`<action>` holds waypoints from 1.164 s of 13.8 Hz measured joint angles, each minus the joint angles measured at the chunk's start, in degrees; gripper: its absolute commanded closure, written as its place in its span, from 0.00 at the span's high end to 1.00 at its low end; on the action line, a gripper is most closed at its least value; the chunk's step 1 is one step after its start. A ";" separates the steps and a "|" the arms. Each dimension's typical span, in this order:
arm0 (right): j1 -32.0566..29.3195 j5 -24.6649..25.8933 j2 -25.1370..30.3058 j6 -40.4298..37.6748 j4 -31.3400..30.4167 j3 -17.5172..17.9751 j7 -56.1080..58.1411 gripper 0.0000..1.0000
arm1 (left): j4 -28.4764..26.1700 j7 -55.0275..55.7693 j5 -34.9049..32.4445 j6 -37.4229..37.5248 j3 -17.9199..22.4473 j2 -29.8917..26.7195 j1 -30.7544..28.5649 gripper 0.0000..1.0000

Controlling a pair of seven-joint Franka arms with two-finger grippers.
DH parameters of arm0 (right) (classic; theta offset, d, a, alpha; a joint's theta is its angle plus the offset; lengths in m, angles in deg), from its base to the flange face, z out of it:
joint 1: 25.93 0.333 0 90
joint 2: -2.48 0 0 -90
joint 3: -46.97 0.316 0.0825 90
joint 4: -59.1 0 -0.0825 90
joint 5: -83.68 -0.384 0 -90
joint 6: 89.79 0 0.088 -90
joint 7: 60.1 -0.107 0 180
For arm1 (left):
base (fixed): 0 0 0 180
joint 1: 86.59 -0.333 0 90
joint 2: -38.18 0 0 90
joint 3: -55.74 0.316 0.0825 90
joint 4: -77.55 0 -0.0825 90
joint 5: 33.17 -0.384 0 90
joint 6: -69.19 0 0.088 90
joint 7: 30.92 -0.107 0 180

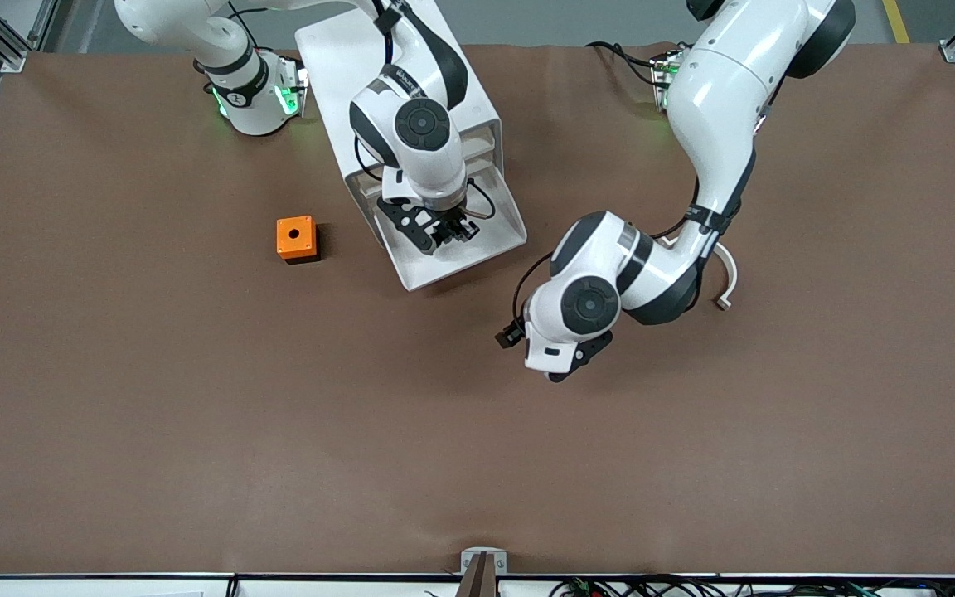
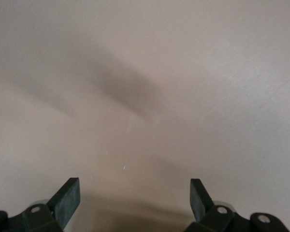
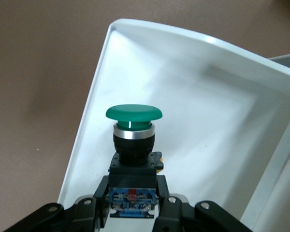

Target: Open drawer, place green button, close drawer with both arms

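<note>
A: Right claw is clenched on the green-capped push-button, gripping its black-and-blue body, hanging over the pulled-out drawer of the white cabinet. Button's above the tray, not set down yet.

B: Left claw?

A: Released, nothing in it, over bare brown bench toward the left arm's end, near the drawer's open front. Moving.

B: Risks?

A: Release from up there and the button probably tips or rolls: wide cap, narrow body, top-heavy. It sits close to the drawer's side wall in the right wrist view, so it could knock the rim and hop out onto the bench.

B: And the close?

A: If the button ends up standing on end, the cap might catch the level above when the drawer goes in. Can't tell the clearance. Also the left arm is close; pushing before the right claw lifts clear could mean a collision.

B: Orange box?

A: Well apart, on the bench toward the right arm's end. No issue.
</note>
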 measured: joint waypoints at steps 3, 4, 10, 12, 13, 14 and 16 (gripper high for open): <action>0.11 -0.13 0.00 0.00 -0.14 -0.01 0.00 0.00 | -0.12 0.00 -5.02 -4.33 -0.01 0.08 2.23 1.00; 0.11 -0.24 0.00 0.00 -0.18 -0.01 0.00 0.00 | -0.17 0.00 -5.55 -5.45 -0.01 0.12 2.90 1.00; 0.12 -2.01 0.01 0.01 -0.21 -0.07 -0.42 1.00 | -0.53 -0.01 -7.18 -8.73 0.01 0.42 4.38 1.00; 0.12 -2.45 0.02 0.02 -0.11 -0.07 -1.39 1.00 | -0.61 -0.03 -7.42 -8.93 0.01 0.51 4.42 1.00; 0.13 -2.56 0.04 0.02 -0.04 -0.07 -1.59 1.00 | -0.66 -0.04 -7.43 -9.03 0.01 0.54 4.43 1.00; 0.13 -2.60 0.05 -0.05 0.14 -0.07 -1.65 1.00 | -0.74 -0.04 -7.43 -9.11 0.01 0.57 4.45 1.00; 0.13 -2.61 0.11 -2.32 1.94 -0.26 -1.64 1.00 | -0.94 -0.04 -7.44 -9.25 0.02 0.64 4.46 1.00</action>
